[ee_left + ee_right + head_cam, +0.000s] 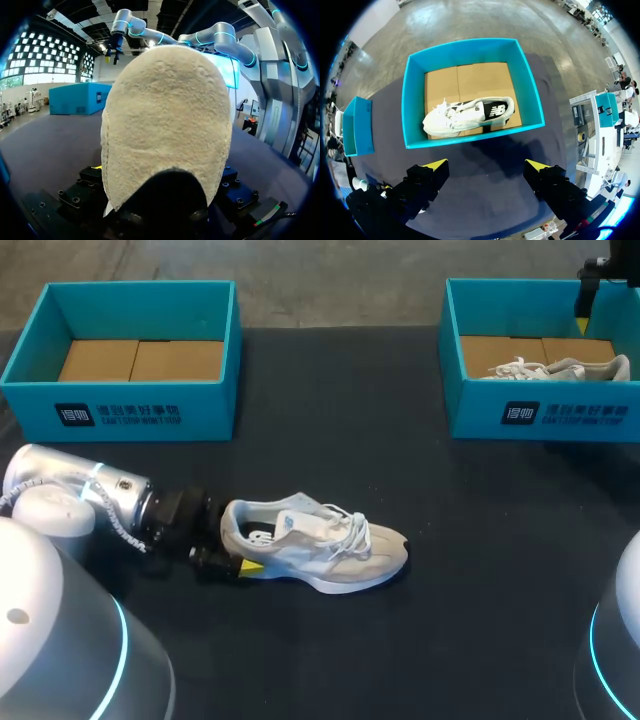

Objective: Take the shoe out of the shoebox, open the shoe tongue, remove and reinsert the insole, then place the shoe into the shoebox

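On the table (450, 640): two shoeboxes (120, 415) (545, 415), two shoes (320, 545) (560, 368); right pincer (487, 165) spread, left pincer (232, 558) spread.

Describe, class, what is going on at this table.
The left claw sits at the heel of a shoe lying on the table, outside the left box; its grip cannot be judged. The right claw hangs open above the right box, which holds a second shoe.

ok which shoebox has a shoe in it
The right shoebox, with a white shoe lying in it; the left shoebox shows only its cardboard floor.
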Controlling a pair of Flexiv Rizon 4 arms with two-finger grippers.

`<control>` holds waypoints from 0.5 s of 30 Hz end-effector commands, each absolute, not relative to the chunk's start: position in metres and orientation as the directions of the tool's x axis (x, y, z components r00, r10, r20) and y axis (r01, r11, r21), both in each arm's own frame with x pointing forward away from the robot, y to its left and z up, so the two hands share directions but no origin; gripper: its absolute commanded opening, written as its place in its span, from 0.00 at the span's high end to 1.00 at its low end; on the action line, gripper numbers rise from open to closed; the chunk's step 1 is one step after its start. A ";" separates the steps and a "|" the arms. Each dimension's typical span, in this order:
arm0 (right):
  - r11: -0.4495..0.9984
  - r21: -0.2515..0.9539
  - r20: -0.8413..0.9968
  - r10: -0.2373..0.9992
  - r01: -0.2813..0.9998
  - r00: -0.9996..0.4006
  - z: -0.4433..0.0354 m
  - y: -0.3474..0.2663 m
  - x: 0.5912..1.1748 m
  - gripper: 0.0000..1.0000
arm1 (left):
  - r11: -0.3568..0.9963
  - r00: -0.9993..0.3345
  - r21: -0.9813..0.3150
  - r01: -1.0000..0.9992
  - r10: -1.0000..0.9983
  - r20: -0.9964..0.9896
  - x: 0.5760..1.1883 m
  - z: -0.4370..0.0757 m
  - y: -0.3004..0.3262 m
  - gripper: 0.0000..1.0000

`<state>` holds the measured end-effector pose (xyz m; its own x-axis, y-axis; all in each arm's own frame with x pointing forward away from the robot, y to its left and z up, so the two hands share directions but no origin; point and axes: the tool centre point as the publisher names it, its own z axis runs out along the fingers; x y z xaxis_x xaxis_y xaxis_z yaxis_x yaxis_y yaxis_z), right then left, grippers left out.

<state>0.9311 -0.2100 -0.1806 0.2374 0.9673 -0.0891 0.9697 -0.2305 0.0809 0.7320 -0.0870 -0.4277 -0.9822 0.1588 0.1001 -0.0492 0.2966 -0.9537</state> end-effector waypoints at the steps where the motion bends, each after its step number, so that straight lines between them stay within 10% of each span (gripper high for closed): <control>1: -0.231 0.081 -0.090 0.967 0.970 0.238 -0.181 -0.210 0.931 0.00 | 0.299 -0.982 -0.953 -0.049 0.158 0.100 0.732 -0.427 -0.088 1.00; 15: -0.249 0.082 -0.088 0.963 0.965 0.256 -0.178 -0.210 0.932 0.00 | 0.299 -0.982 -0.953 -0.049 0.158 0.100 0.732 -0.427 -0.088 1.00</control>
<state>0.9315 -0.2101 -0.1800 0.2534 0.9634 -0.0868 0.9656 -0.2465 0.0829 0.7324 -0.0872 -0.4278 -0.9821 0.1595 0.1005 -0.0494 0.2966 -0.9537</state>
